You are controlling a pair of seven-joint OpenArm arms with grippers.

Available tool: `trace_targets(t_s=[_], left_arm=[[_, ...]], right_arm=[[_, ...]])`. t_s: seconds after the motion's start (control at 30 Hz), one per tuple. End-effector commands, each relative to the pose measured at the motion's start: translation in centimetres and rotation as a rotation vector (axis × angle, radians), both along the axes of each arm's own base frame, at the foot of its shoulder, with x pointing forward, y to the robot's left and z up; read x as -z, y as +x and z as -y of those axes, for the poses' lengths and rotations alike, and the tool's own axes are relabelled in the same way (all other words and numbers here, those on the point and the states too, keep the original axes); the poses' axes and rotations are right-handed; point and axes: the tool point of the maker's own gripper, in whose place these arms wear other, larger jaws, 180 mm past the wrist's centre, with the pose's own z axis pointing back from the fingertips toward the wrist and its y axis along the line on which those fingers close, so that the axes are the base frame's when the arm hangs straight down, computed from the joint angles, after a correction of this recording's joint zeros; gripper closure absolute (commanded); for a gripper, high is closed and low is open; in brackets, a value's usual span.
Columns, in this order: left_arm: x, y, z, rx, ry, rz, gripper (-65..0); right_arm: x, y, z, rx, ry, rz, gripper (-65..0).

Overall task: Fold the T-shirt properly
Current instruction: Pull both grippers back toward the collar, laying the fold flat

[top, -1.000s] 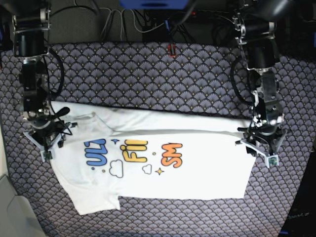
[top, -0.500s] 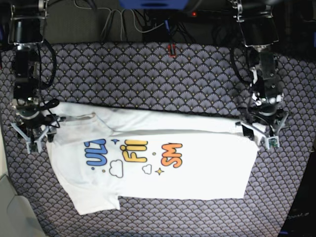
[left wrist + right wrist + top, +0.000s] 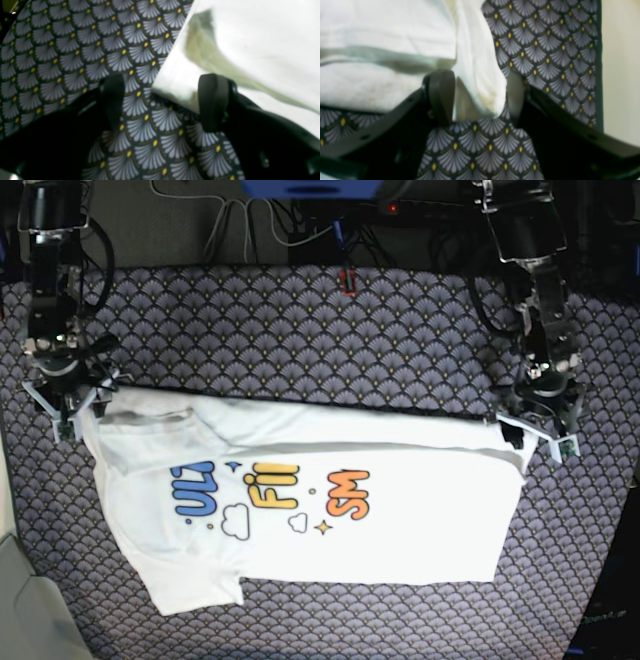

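The white T-shirt [image 3: 330,530] lies flat on the fan-patterned cloth [image 3: 300,330], print up, with its far edge folded over as a long strip. My left gripper [image 3: 535,438] stands open at the strip's right end. In the left wrist view that gripper [image 3: 162,102] has the shirt [image 3: 250,37] corner lying loose between its fingers [image 3: 212,100]. At the shirt's left shoulder end my right gripper [image 3: 72,408] is open as well. The right wrist view has a folded white lobe of the shirt [image 3: 382,30] resting unpinched inside the right gripper [image 3: 478,100].
Cables and both arm bases crowd the far edge, with a small red item [image 3: 348,280] there. The patterned cloth ends at a pale strip on the left [image 3: 5,530], which shows as a beige surface [image 3: 620,62] in the right wrist view.
Both grippers have opened wider and drawn back toward the far side, to the shirt's far corners. The folded strip stays lying on the shirt.
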Motion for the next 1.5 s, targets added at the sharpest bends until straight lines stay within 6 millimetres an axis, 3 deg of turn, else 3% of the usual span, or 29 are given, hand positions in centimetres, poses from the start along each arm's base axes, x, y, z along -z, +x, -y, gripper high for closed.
trace_targets(t_s=[0.0,0.33,0.6,0.77,0.9,1.1,1.23,1.3,1.47], left_arm=[[-1.8,1.2,-0.3,0.004,0.021,0.056,-45.1],[1.4,0.9,-0.4,-0.009,-0.018,-0.024,-45.0],[1.5,1.1,-0.5,-0.014,-0.024,-0.026,-45.0],[1.5,1.1,-0.6,-0.016,-0.024,-0.027,-44.5],[1.5,1.1,-0.6,-0.015,-0.024,-0.028,-33.1],[2.4,1.7,-0.6,-0.022,-0.045,-0.052,-10.7],[2.4,1.6,-1.1,-0.025,-0.036,-0.055,-0.1],[2.3,1.6,-1.1,-0.024,-0.034,-0.051,-0.6],[0.8,1.2,-1.3,-0.016,-0.005,-0.013,-0.4]], right_arm=[[-1.7,1.1,0.5,-0.004,-0.018,0.057,-34.5],[-1.1,0.5,0.5,-0.003,-0.015,0.038,-34.3],[-0.5,0.2,0.2,0.002,-0.005,0.027,-34.0],[0.6,-0.3,0.6,0.015,0.000,-0.003,-24.8],[0.9,-0.5,0.6,0.018,0.001,-0.010,-16.3],[1.4,-1.3,0.8,0.017,-0.004,-0.030,-10.5],[1.5,-1.5,0.8,0.016,-0.006,-0.035,-4.1],[1.5,-1.6,0.9,0.014,-0.009,-0.036,0.0],[1.6,-2.4,1.5,0.010,-0.028,-0.052,0.0]])
